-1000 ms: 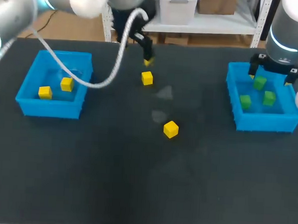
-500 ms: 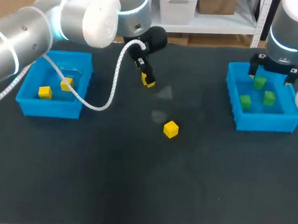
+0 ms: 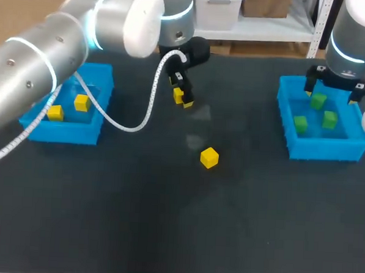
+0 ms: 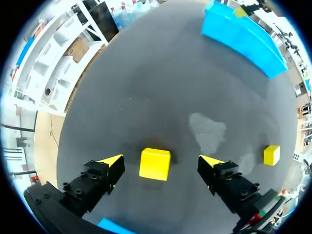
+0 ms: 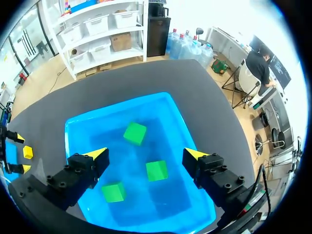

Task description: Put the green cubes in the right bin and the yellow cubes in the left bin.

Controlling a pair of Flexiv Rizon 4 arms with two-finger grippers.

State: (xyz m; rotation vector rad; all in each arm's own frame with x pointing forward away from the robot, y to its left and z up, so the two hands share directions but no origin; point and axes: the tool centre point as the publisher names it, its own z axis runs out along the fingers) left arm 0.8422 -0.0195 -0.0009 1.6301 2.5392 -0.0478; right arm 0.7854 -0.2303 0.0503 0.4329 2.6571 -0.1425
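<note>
Now, in the head view, your left pincer (image 3: 180, 92) sits toward the desk's (image 3: 165, 233) twelve o'clock edge, its fingers spread on either side of a yellow cube (image 3: 178, 97). From up here you can't quite tell whether either tip touches it. A second yellow cube (image 3: 209, 157) lies alone near the desk's middle, at about five o'clock from the first. The left bin (image 3: 33, 127), at nine o'clock, holds two yellow cubes (image 3: 81, 102). The right bin (image 3: 319, 150), at three o'clock, holds three green cubes (image 3: 301, 124), and your right pincer (image 3: 332, 92) hangs above its far end.

In the left wrist view, the yellow cube (image 4: 155, 164) rests flat on the desk (image 4: 161, 87) between the fingertips (image 4: 112, 160). There is a gap on each side, so the left pincer (image 4: 162, 162) is open and grips nothing. The second yellow cube (image 4: 271, 155) lies outside one finger, at the pincer's three o'clock. The right bin (image 4: 243, 34) stands far ahead, around one o'clock.

In the right wrist view, the right pincer (image 5: 146, 155) is spread wide over the right bin (image 5: 78, 131) and holds nothing. The three green cubes (image 5: 134, 133) lie apart on the bin floor beneath it.
</note>
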